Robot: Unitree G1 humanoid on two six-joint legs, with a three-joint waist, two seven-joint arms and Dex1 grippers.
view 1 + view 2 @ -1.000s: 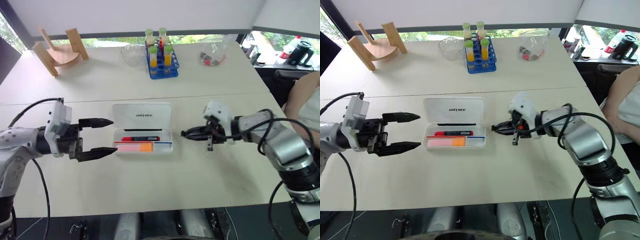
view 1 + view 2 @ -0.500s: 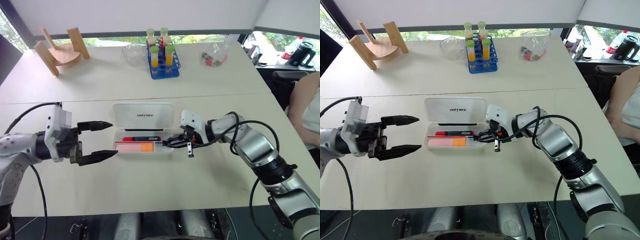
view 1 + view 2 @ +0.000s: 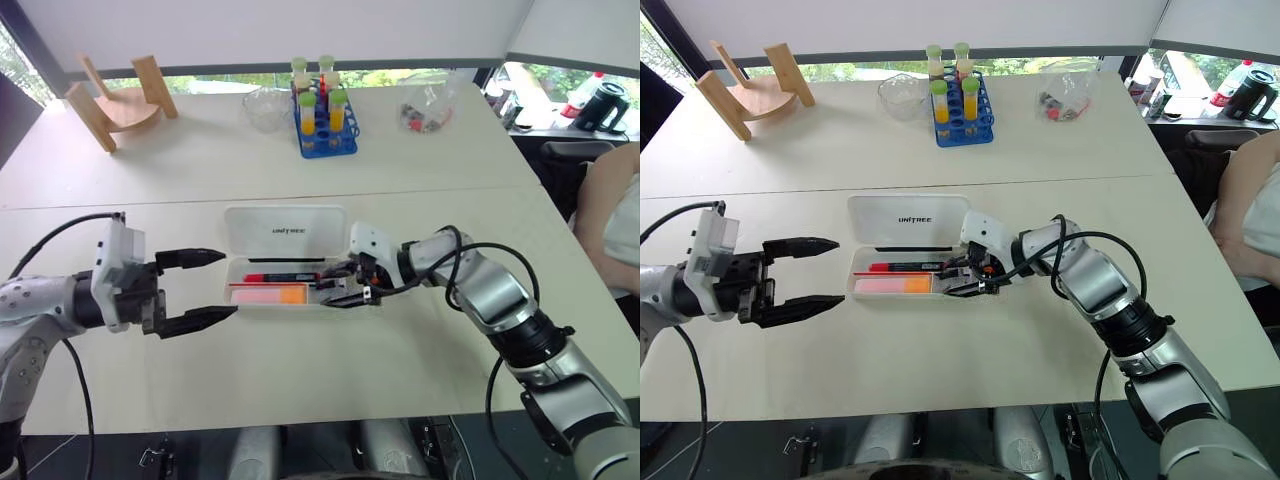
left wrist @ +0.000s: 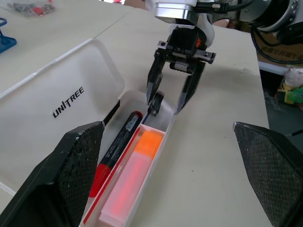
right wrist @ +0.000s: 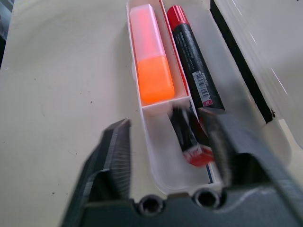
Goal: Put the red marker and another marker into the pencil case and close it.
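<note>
The pencil case (image 3: 285, 229) lies open in the middle of the table, its lid flat behind the tray. In the tray lie the red marker (image 3: 283, 276) and, in front of it, another marker (image 3: 268, 294), pink with an orange end. My right gripper (image 3: 336, 286) is open over the tray's right end. A tiny black-and-red stub (image 5: 189, 140) sits in that end compartment below its fingers, apart from them. My left gripper (image 3: 226, 285) hangs open just left of the case, pointing at it, holding nothing.
Along the far side stand a blue rack of tubes (image 3: 325, 125), a glass bowl (image 3: 265, 108), a wooden stand (image 3: 115, 100) and a clear bag (image 3: 425, 110). A person sits at the right edge (image 3: 612, 215).
My right gripper has travelled left from beside the case to its right end and opened, letting the small stub drop into the end compartment. The left gripper has stayed put.
</note>
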